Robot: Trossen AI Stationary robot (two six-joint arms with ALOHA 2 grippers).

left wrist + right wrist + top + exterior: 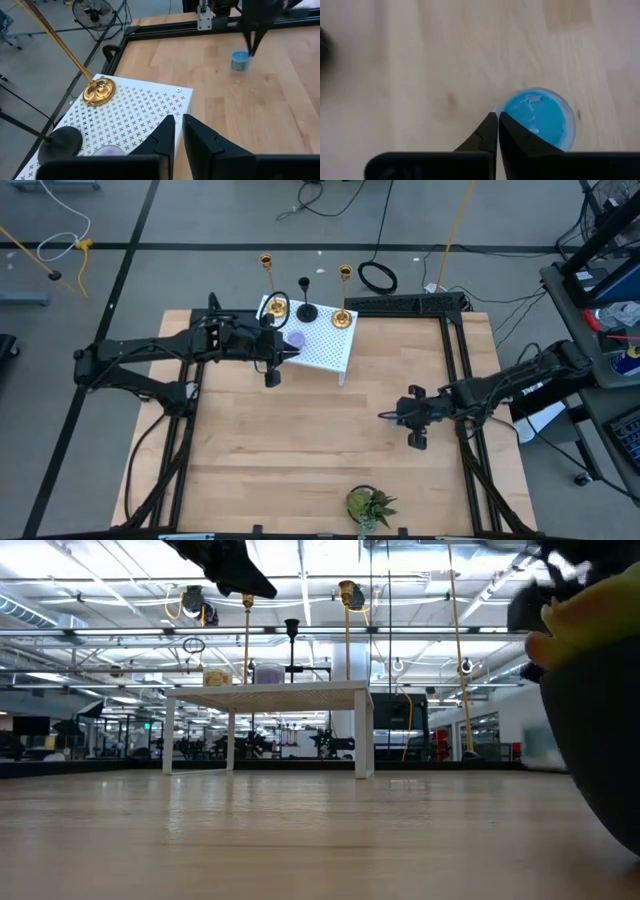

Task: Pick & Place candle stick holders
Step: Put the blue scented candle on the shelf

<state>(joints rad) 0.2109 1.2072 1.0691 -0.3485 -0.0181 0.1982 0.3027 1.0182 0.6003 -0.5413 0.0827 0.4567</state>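
Three candle stick holders stand by their round bases on the white perforated rack (pixel 325 345): a gold one (pixel 276 308) at the left, a shorter black one (pixel 307 312) in the middle and a gold one (pixel 343 318) at the right, whose base also shows in the left wrist view (pixel 99 91). My left gripper (pixel 178 127) is shut and empty over the rack's near edge, beside a purple puck (pixel 295 338). My right gripper (pixel 497 120) is shut, pointing down at the rim of a blue puck (pixel 540 117) on the table. My right gripper's shut fingertips (pixel 490 125) stand at the blue puck's rim (pixel 504 107), coming from above. I cannot tell whether they touch it. The puck sits flat on the table.
A yellow puck (pixel 217 675) and the purple puck (pixel 268 672) lie on the rack. A potted plant (pixel 368 505) stands at the table's near edge. Black frame rails (pixel 455 350) run along the table's sides. Bare wood lies between the arms.
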